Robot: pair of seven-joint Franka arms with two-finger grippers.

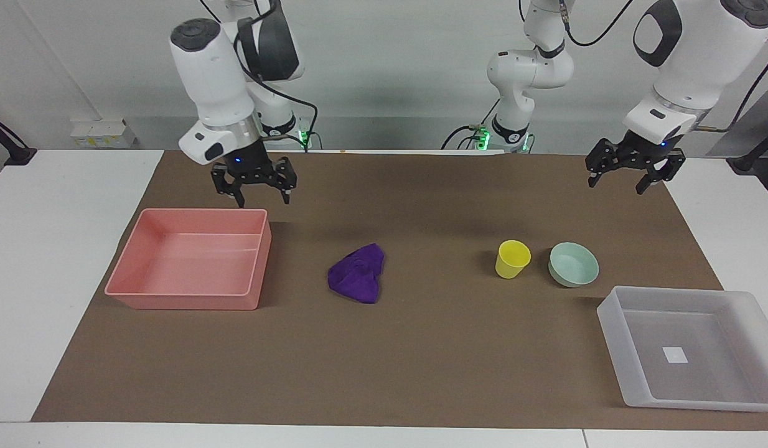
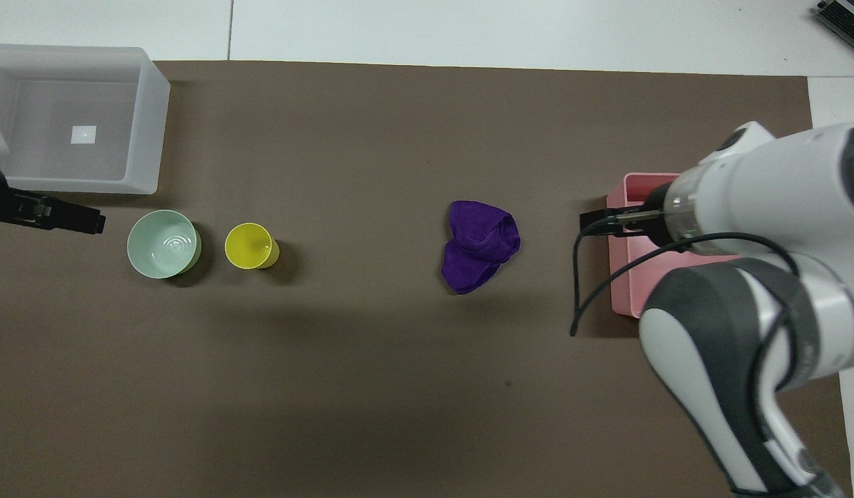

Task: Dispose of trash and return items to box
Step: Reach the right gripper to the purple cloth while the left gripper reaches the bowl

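Nothing has been put away yet, as far as I can see from here. The purple trash (image 1: 358,272) lies on the brown mat (image 1: 421,373) about mid-bench, between the pink tray (image 1: 126,274) and the yellow cup (image 1: 512,259). The cup stands upright with its mouth up, and the mint bowl (image 1: 574,264) sits just beside it, also mouth up, toward the left arm's end. The box (image 1: 611,323) is near the bowl, farther from the robots, with nothing in it but the white square on its floor. The pink tray looks bare too.

So all 3 moves are left: the wad to be thrown out, presumably into the pink tray, and the 2 items into the box.

The right hand (image 1: 253,186) hangs in the air over the mat by the middle of the pink tray's wad-facing side, fingers spread and gripping nothing. I judge it is heading for the wad. The left hand (image 1: 633,171) waits over the mat's edge at its own end, also spread and unloaded.

The wad is a lumpy fold, slightly longer than wide. In the overhead view its long axis runs at a slant, from the end nearer the robots up toward the pink tray. The box's long side runs along the bench's length.
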